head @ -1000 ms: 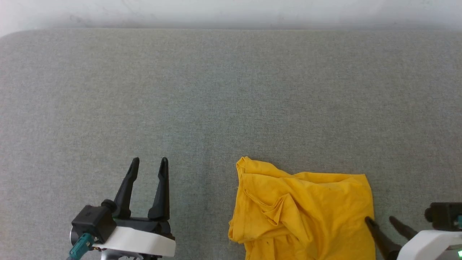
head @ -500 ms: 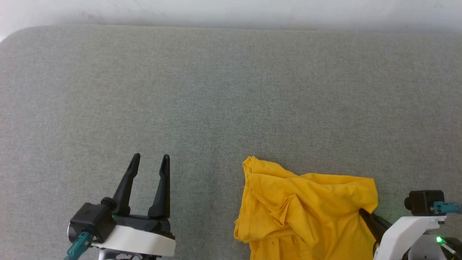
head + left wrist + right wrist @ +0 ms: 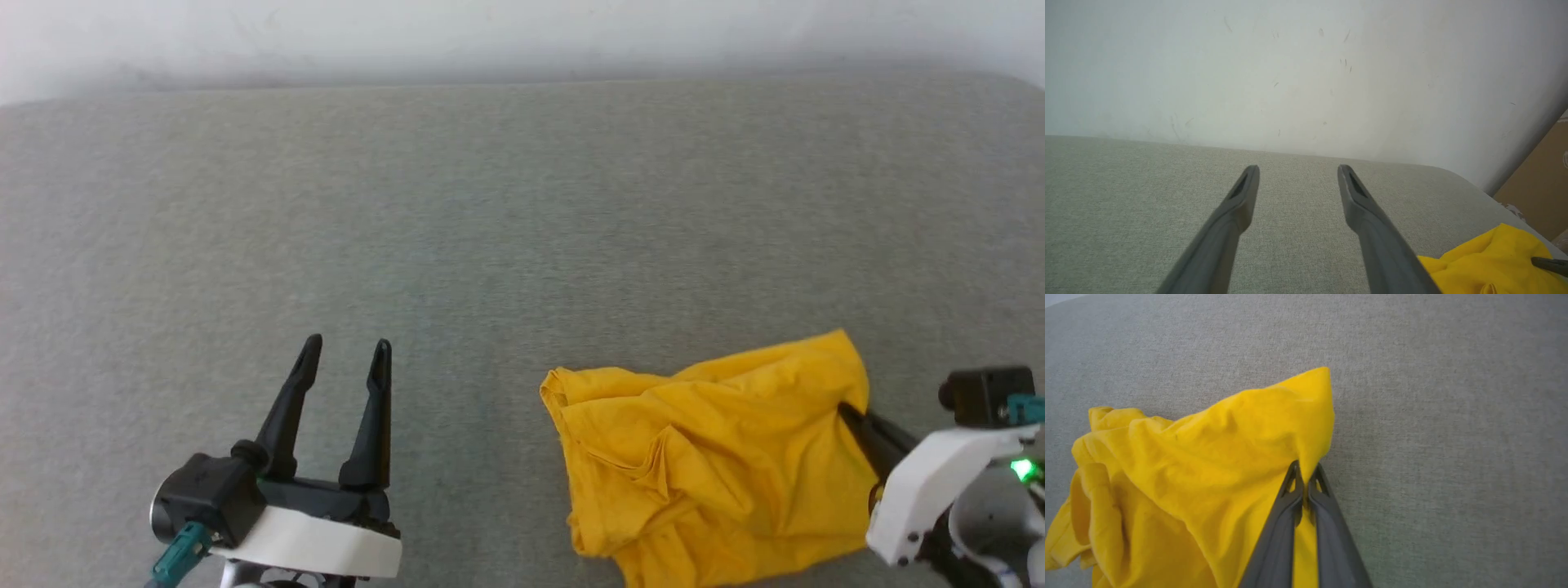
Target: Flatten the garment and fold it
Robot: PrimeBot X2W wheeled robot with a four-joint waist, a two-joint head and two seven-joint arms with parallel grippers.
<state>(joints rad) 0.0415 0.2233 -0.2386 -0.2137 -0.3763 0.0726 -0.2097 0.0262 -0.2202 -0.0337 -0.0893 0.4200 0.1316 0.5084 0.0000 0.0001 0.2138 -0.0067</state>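
there is one garment (image 3: 718,457) here, a mustard-yellow t-shirt, lying crumpled in a heap on the grey fabric surface (image 3: 490,229). it sits on the near right part of the surface, well short of the white wall (image 3: 522,33) at the back. from where i stand all the cloth i can see is plain yellow, with one hemmed edge curling round on its left side and a few deep folds across the middle. there are two grippers, each with two long dark fingers. the right gripper (image 3: 853,416) has come in at the garment's right edge and is clenched on it. in the right wrist view its two fingers (image 3: 1290,506) are pressed together, with a strip of yellow pinched between them near the tips. one corner of the garment (image 3: 1208,465) stands up in a peak just past the right gripper (image 3: 1304,469). the rest of the shirt slumps away to the left of that view and rests on the surface. one green light (image 3: 1020,469) glows on the right arm's white casing. the left gripper (image 3: 349,343) is well apart from the shirt, over bare surface at the near left. its two fingers are spread wide, with nothing between them. in the left wrist view the left gripper (image 3: 1298,169) points toward the wall (image 3: 1290,73), the garment (image 3: 1486,261) shows as a yellow lump at the lower right, and one brown panel (image 3: 1539,179) stands beyond the surface's rounded corner.
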